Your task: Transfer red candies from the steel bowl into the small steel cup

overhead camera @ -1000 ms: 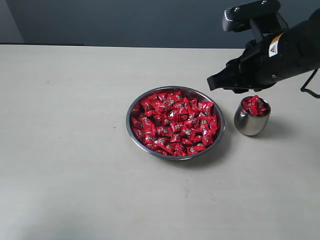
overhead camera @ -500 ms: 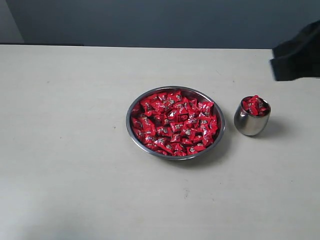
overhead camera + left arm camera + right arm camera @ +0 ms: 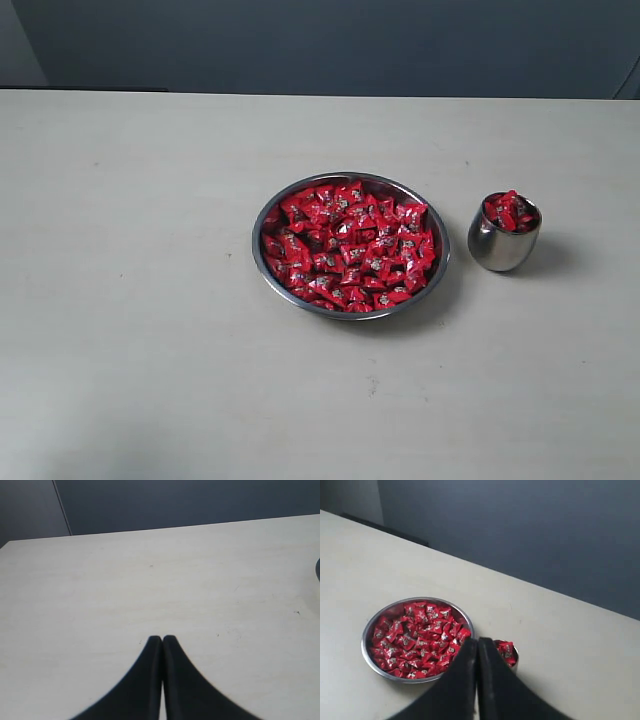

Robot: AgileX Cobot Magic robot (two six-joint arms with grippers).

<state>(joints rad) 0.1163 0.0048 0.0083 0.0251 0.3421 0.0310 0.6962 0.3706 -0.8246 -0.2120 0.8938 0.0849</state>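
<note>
The steel bowl [image 3: 262, 262] sits mid-table, heaped with red candies [image 3: 350, 245]. To its right stands the small steel cup [image 3: 502, 248], filled to the brim with red candies [image 3: 509, 211]. Neither arm shows in the exterior view. In the right wrist view my right gripper [image 3: 477, 641] is shut with nothing between its fingers, high above the table, with the bowl [image 3: 367, 632] of candies [image 3: 415, 637] and the cup [image 3: 514, 656] partly hidden behind its fingers. In the left wrist view my left gripper [image 3: 162, 639] is shut and empty over bare table.
The pale table [image 3: 150, 300] stretches around the bowl and cup. A dark wall [image 3: 320, 45] runs behind the table's far edge. A dark curved edge [image 3: 318, 570] shows at the border of the left wrist view.
The right arm, which hung above the cup a second ago, has pulled back to the right and left the exterior view. Bowl and cup have not moved.
</note>
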